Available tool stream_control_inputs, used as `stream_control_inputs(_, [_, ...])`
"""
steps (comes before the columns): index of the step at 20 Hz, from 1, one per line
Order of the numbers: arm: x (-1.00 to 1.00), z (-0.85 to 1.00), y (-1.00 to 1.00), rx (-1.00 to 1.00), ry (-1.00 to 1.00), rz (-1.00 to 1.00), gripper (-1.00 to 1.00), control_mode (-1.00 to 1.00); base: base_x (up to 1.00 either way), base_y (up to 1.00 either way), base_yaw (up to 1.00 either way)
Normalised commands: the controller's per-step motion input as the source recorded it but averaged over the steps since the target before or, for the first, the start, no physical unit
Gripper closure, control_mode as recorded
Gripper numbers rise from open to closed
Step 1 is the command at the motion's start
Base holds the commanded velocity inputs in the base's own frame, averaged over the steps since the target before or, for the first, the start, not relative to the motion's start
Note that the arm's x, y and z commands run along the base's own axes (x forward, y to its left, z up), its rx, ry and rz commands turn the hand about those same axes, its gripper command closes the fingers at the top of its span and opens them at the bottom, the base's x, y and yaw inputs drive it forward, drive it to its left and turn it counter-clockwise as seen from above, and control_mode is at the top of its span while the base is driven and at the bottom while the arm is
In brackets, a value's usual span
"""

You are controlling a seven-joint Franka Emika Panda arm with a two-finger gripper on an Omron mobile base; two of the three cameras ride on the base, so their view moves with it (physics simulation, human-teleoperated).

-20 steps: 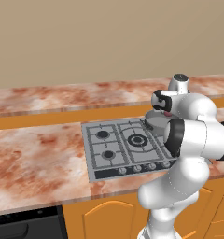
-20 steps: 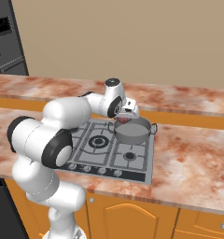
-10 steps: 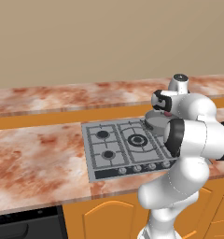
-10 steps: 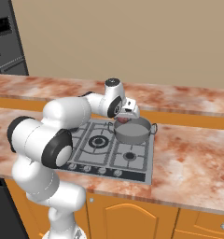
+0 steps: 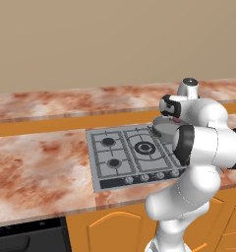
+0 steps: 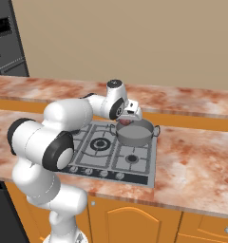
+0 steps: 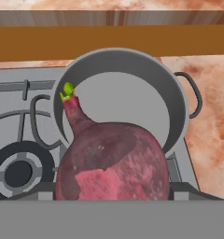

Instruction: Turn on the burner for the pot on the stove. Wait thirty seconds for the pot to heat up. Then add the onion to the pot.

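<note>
**Onion held above the pot on a marbled counter**

Reddish-brown marbled stone makes up the countertop (image 5: pixel 36 162), which runs in two levels: a lower slab that carries the stove (image 5: pixel 134 155) and a raised back ledge (image 5: pixel 80 101) behind it, with an orange band between the two. Orange cabinet doors (image 6: pixel 130 223) sit beneath the counter edge, and a plain tan wall (image 5: pixel 115 39) rises behind everything. A dark tall appliance (image 6: pixel 6 42) stands at the far left of the right base view, and a black appliance front (image 5: pixel 26 238) shows below the counter at the lower left of the left base view.

The stove is a flat grey cooktop with black burners, grey grates and a row of knobs (image 6: pixel 94 173) along its black front strip. The pot (image 6: pixel 135 133), grey and shallow with small side handles, rests on the back corner burner at the stove's right side, near the ledge.

The gripper (image 6: pixel 127 118) hangs over the pot's rim with its jaws spread wide around the onion (image 7: pixel 114 161), which they pinch between them. In the hand view the reddish-purple onion, with a small green tip, sits close to the camera, above the pot's near edge, with the pot's bare grey floor behind it.
</note>
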Motion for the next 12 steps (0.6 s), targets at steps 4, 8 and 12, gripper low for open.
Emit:
stream_control_inputs(4, [0.01,0.0,0.0,0.0,0.0,0.0,1.0,-1.0,0.0,0.0,0.0])
stream_control_inputs(8, [0.12,-0.03,-0.01,0.0,0.0,0.0,1.0,-1.0,0.0,0.0,0.0])
stream_control_inputs(12, [0.21,-0.14,-0.06,0.0,0.03,0.0,1.0,-1.0,0.0,0.0,0.0])
